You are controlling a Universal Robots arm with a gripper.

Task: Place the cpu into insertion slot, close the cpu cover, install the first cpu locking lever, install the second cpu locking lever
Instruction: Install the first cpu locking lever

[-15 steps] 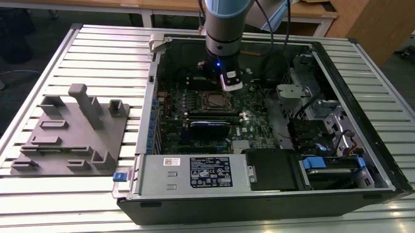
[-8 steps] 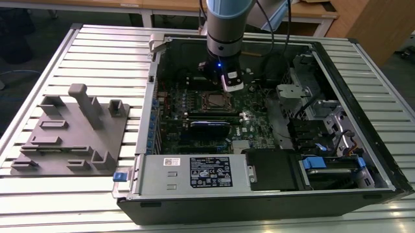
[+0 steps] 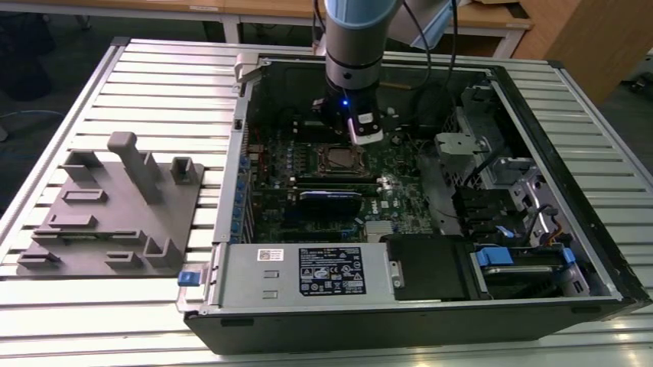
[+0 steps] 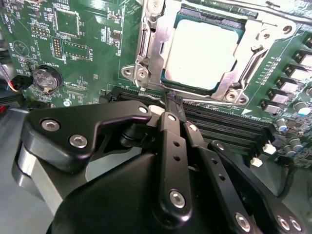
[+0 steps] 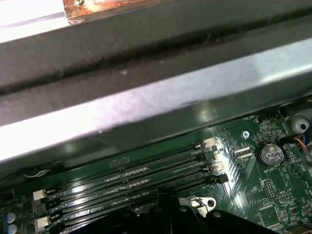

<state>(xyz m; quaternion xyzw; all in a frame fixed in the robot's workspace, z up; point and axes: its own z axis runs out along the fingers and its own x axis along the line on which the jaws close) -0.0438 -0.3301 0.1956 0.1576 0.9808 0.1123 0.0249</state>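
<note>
The cpu (image 4: 202,53), a flat square chip with a pale silver top, lies in the insertion slot (image 3: 320,160) on the green board. The cpu cover (image 4: 155,58), a silver metal frame, lies flat around the chip. Thin metal locking levers (image 4: 145,34) run along the frame's sides; whether they are latched I cannot tell. In the second wrist view my gripper (image 4: 173,100) is shut with nothing held, its black tip just off the cover's edge, over the long black memory slots (image 4: 219,124). In the exterior view the gripper (image 3: 362,136) hangs just beyond the socket's far right corner.
The open computer case (image 3: 571,252) stands on a slatted metal table (image 3: 164,84). The case wall (image 5: 146,107) is close behind the gripper. A coin battery (image 4: 45,78) sits on the board. A grey fixture block (image 3: 112,206) stands at the exterior view's left.
</note>
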